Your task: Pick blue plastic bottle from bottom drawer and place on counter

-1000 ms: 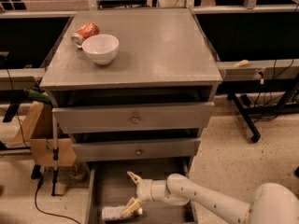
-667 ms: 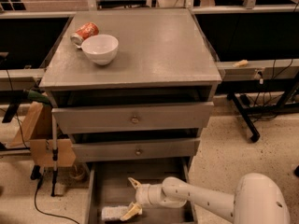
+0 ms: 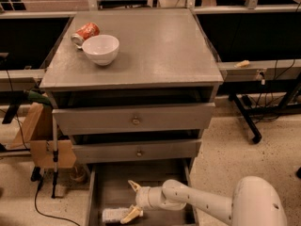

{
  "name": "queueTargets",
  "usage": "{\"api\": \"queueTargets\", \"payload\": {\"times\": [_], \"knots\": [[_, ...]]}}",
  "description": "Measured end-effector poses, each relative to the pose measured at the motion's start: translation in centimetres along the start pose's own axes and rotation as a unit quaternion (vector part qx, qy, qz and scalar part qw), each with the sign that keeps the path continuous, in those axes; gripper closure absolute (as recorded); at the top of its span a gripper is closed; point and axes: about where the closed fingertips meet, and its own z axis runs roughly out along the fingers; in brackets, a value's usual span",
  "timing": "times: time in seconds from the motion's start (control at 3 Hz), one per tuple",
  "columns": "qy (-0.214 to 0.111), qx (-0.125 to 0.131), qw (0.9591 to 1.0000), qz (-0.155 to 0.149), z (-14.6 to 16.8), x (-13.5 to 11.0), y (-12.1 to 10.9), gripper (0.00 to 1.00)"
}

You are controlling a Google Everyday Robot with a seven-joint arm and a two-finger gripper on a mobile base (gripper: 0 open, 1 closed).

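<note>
Jaws wide apart, beside blue plastic bottle (image 3: 112, 214).

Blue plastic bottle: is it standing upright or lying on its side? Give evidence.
Lying on its side: the bottle stretches flat across the floor of the bottom drawer, with the open gripper at one end.

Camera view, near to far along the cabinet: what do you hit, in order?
Small clear blue-labelled plastic bottle in the grey bottom drawer, open gripper at its right end → middle drawer's brass knob → top drawer's brass knob → white bowl → orange-red soda can, both on the grey counter.
</note>
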Motion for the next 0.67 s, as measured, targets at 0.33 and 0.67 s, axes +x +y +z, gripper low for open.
{"api": "queueTargets", "payload": {"times": [0.33, 0.67], "knots": [[-0.021, -0.002, 0.9997, 0.014, 1.6, 2.3, -0.2, 0.00], [-0.021, 0.010, 0.9994, 0.025, 3.0, 4.3, -0.8, 0.00]]}}
